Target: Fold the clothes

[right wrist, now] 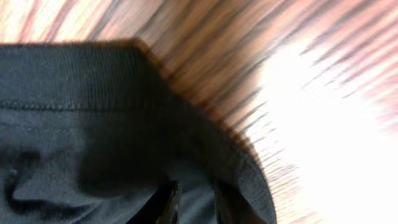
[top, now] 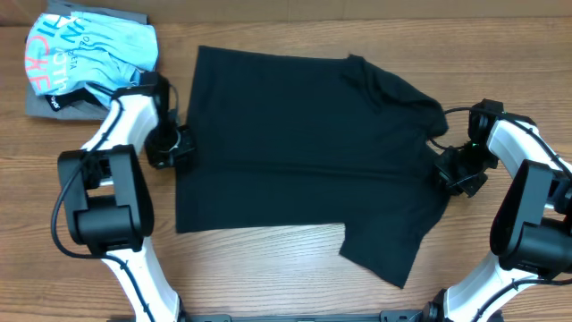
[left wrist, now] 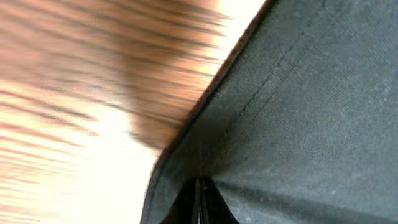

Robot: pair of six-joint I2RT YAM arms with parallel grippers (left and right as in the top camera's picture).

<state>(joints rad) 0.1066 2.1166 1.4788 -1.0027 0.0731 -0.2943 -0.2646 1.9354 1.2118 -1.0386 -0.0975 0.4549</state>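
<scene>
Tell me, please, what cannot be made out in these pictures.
Hold of the right gripper on the black T-shirt: right wrist view, the bottom edge cuts off its fingers; overhead, its wrist covers them.
Lettering on the light blue shirt: overhead, crumpled and too small to read.
Grey garment: overhead, mostly hidden under the light blue shirt.
Table: both wrist views, blurred.

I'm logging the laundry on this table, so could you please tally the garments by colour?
black T-shirt: 1
light blue shirt with coral and white lettering: 1
grey folded garment, under the blue one: 1
Total: 3 garments
</scene>
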